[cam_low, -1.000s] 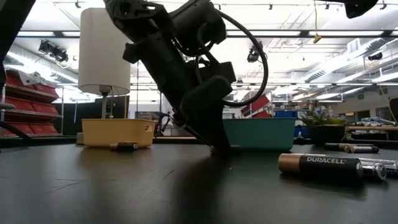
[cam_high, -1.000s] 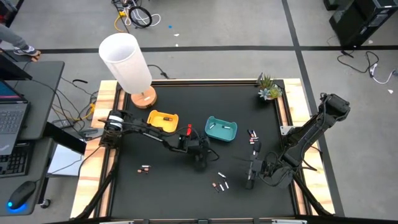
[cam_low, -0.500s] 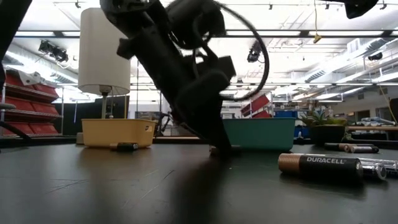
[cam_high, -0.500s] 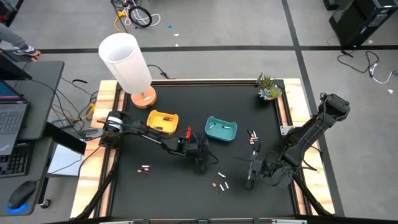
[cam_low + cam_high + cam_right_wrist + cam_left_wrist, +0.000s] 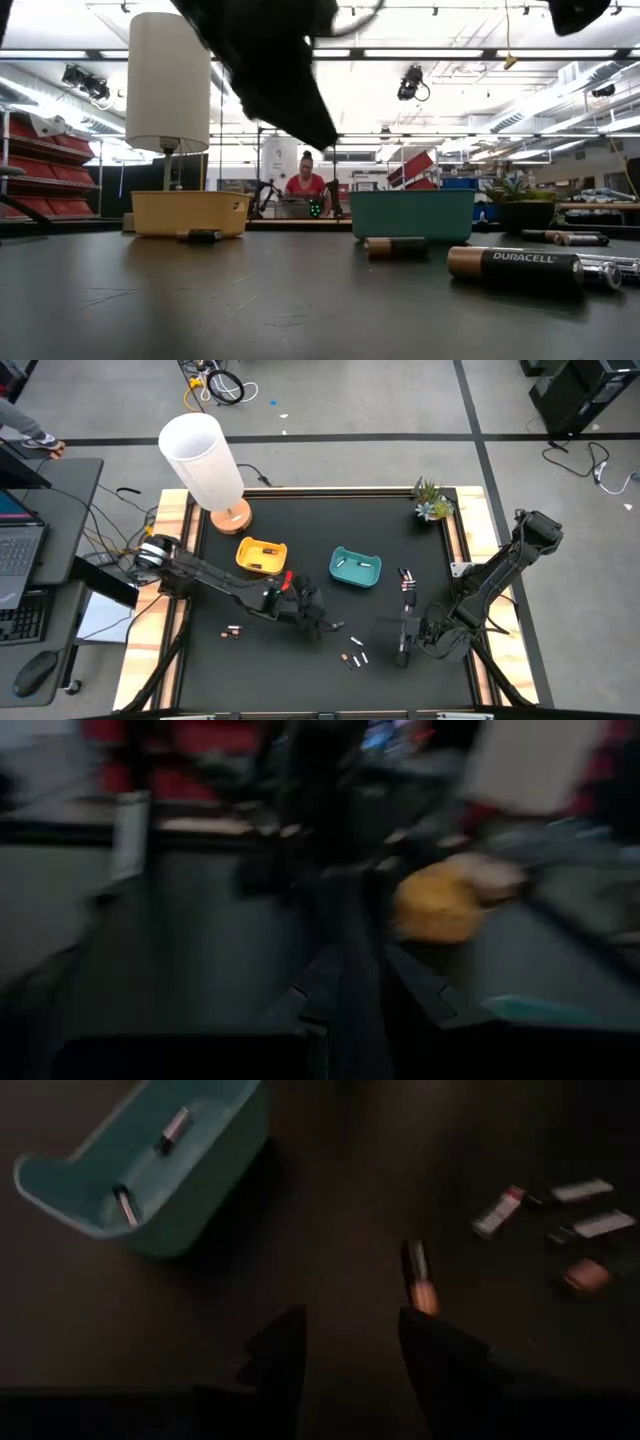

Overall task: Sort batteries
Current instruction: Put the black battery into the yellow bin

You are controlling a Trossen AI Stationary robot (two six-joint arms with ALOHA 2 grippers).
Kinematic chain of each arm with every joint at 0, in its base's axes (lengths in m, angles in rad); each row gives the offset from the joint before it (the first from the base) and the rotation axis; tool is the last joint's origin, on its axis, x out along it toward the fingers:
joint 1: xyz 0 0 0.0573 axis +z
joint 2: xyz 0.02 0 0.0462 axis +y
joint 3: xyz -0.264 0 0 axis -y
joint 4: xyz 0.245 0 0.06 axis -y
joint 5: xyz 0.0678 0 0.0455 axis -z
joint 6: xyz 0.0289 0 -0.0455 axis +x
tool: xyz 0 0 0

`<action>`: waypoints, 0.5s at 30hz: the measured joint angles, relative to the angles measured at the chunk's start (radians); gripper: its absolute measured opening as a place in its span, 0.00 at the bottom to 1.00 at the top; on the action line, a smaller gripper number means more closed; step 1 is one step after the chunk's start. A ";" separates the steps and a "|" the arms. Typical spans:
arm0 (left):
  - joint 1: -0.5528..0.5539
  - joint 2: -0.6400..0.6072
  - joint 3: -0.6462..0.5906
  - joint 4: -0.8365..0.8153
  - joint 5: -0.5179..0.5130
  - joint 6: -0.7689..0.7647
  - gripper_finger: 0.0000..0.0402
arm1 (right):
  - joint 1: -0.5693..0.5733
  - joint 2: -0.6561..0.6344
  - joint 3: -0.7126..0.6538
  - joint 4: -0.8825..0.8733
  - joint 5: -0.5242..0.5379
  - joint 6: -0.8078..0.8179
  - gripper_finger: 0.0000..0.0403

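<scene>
Left gripper (image 5: 345, 1355) raised above table (image 5: 250, 660), fingers apart, holding nothing. Copper-ended battery (image 5: 418, 1273) lying just ahead, near teal tray (image 5: 150, 1170) (two batteries inside). Right gripper (image 5: 402, 650) raised near front edge; grip unclear.

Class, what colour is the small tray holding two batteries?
Teal small plastic tray; clearest in the left wrist view.

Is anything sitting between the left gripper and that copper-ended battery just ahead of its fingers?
Nothing visible. In the left wrist view the left gripper is open over bare mat, and the battery lies just beyond its fingers. The teal tray sits off to one side.
</scene>
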 joint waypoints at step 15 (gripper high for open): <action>-0.213 -0.051 0.001 -0.533 0.109 -0.451 0.44 | -0.076 0.161 0.000 0.016 -0.100 0.042 0.14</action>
